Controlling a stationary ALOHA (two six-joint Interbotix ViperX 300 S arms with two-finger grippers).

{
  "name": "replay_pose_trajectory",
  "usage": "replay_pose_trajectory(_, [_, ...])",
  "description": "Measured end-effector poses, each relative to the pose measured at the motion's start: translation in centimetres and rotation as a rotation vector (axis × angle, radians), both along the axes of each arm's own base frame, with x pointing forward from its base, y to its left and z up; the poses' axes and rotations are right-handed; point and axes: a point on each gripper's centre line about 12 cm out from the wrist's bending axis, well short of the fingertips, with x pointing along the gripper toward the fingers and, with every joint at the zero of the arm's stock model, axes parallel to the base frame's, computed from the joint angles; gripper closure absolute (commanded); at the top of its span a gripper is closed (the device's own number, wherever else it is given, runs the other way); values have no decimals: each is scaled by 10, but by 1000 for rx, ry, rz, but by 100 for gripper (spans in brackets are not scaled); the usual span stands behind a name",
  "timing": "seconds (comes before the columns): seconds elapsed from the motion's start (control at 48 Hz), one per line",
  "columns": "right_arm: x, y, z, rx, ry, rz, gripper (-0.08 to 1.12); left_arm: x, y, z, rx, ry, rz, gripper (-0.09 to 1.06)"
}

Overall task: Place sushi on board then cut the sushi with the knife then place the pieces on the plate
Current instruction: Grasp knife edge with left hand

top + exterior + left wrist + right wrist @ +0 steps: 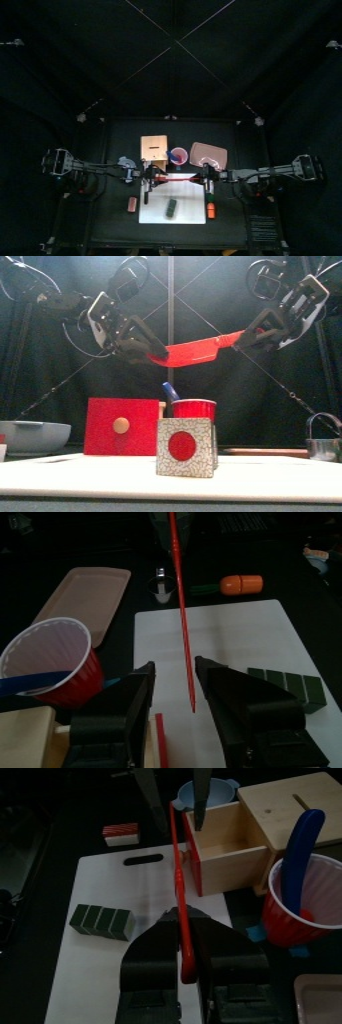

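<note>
Right fingers [150,968] pinch the red knife [201,351], which looks thin, stiff and light. Left fingers [127,702] stand spread around its far end. Sushi [104,921] lies below on the white board [94,983].

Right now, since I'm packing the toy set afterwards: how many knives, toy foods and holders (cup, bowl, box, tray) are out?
Knives: 2 (red knife, blue knife)
Toy foods: 3 (sushi roll, orange toy, red-and-white toy)
Holders: 5 (red cup, small cup with handle, bowl, wooden box, pink tray)
Total: 10
</note>
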Motion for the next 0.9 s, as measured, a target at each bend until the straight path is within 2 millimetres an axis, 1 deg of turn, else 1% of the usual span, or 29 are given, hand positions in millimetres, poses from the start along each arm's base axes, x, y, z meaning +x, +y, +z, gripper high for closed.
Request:
replay_pose_trajectory(0.271, [0,-1,0,0,2,-3,68,0,-2,-1,1,18,-5,34])
replay_pose_trajectory(0.417, [0,-1,-1,-1,5,-2,68,-1,-6,-2,3,32,-16,36])
replay_pose_trajectory(0.625, [0,-1,0,-3,2,-1,68,0,-7,-2,3,34,-18,39])
replay_pose_trajectory(0.833, [1,-1,-3,-7,9,0,68,0,-8,-1,2,31,-19,55])
replay_pose_trajectory(0.896, [1,-1,-3,-6,11,0,68,0,-8,-1,3,30,-20,59])
